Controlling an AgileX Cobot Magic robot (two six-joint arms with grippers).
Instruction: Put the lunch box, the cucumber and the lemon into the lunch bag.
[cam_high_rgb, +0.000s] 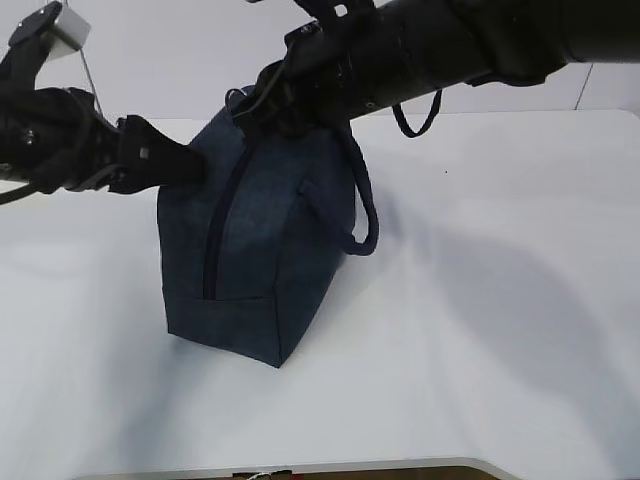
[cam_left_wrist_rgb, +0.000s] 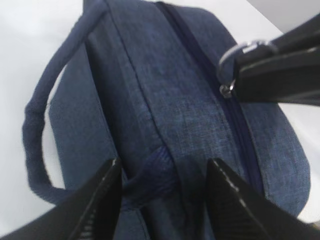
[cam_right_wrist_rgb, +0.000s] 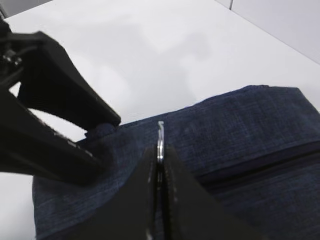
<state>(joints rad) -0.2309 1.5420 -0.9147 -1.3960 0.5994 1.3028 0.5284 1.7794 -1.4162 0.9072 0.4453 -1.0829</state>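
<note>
The navy lunch bag (cam_high_rgb: 260, 260) stands on the white table with its zipper (cam_high_rgb: 225, 220) closed along the top. My right gripper (cam_right_wrist_rgb: 160, 150) is shut on the metal ring pull (cam_right_wrist_rgb: 160, 132), which also shows in the left wrist view (cam_left_wrist_rgb: 240, 50). My left gripper (cam_left_wrist_rgb: 165, 167) is open at the bag's left end. Its fingers straddle the fabric tab (cam_left_wrist_rgb: 150, 175) there without closing on it. In the exterior view the left gripper (cam_high_rgb: 200, 165) meets the bag's upper left side. One handle (cam_high_rgb: 365, 200) droops on the right. The lunch box, cucumber and lemon are out of view.
The white table (cam_high_rgb: 500, 330) spreads wide to the right and front of the bag, with its front edge (cam_high_rgb: 300, 468) near the bottom. The black right arm reaches over the bag's top, and the black left arm comes in from the left. A pale wall stands behind.
</note>
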